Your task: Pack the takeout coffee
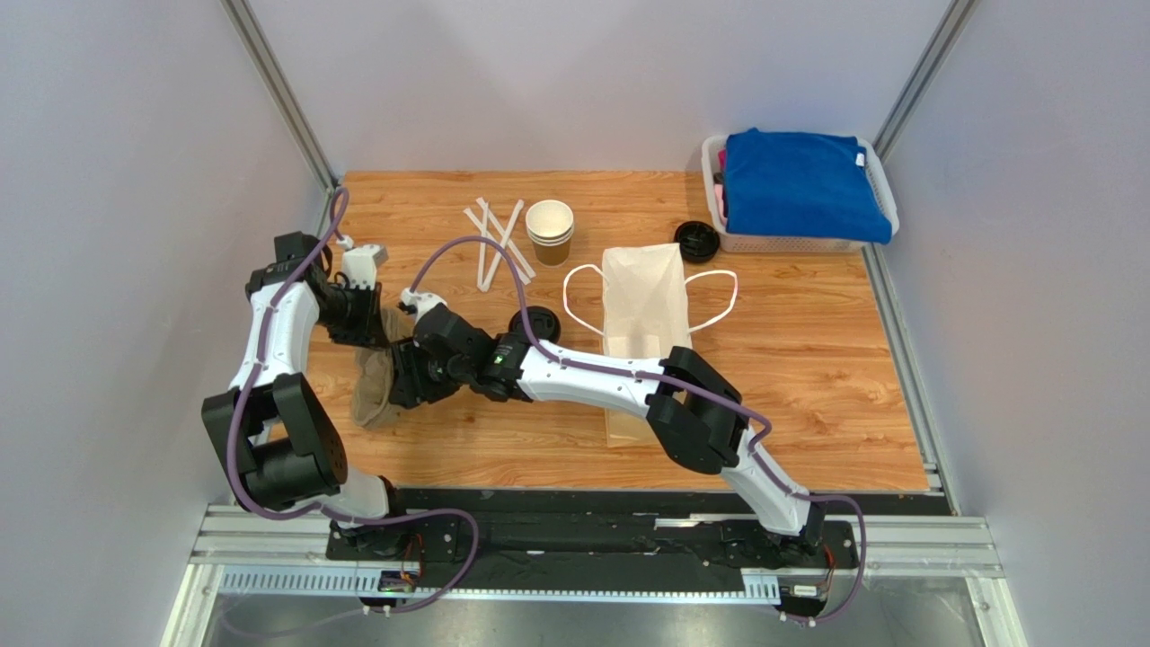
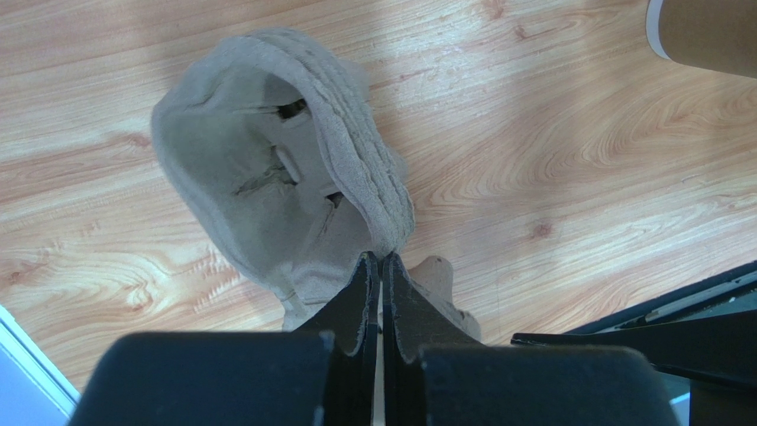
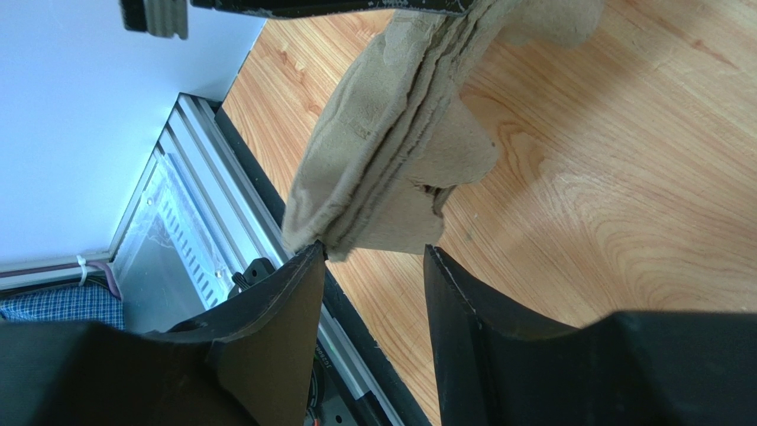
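Coffee (image 1: 541, 324): lidded cup sits on table (image 1: 810, 405) just left of the paper bag (image 1: 645, 303), partly behind R arm (image 1: 608, 380), nothing gripping it. Bag stands upright, already open. L gripper (image 2: 382, 262) is clamped tight on the edge of a stack of cardboard cup trays (image 2: 266, 177), holding it up off the wood. R gripper (image 3: 373, 253) has jaws apart at the stack's lower edge, not closed on it; prob lining up to peel one tray off. Progress: early, imo. Left to do: separate a tray, seat the cup, load the bag.
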`<action>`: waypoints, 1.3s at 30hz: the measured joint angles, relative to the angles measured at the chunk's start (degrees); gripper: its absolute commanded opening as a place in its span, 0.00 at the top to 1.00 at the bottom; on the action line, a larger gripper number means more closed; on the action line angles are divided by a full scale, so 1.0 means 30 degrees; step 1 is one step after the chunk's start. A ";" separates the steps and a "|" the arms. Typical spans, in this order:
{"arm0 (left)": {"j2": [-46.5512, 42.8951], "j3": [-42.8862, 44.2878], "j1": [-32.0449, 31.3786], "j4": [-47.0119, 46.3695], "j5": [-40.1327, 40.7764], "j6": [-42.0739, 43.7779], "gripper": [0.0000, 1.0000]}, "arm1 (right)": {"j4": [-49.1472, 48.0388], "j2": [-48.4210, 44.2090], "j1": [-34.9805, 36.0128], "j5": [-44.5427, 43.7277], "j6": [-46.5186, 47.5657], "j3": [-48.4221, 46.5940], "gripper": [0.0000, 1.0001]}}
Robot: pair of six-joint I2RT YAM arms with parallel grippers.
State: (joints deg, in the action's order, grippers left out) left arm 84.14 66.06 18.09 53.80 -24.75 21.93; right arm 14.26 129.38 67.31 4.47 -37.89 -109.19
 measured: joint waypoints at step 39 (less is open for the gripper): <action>-0.1333 -0.0648 0.0022 0.0590 -0.1581 0.0459 1.00 | -0.0146 -0.0015 -0.0160 0.0204 -0.0583 0.0204 1.00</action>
State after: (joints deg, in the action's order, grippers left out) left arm 80.14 64.12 18.15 55.57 -29.50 23.31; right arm 13.82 129.34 66.83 5.08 -39.64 -108.57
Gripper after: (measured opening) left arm 0.009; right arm 0.006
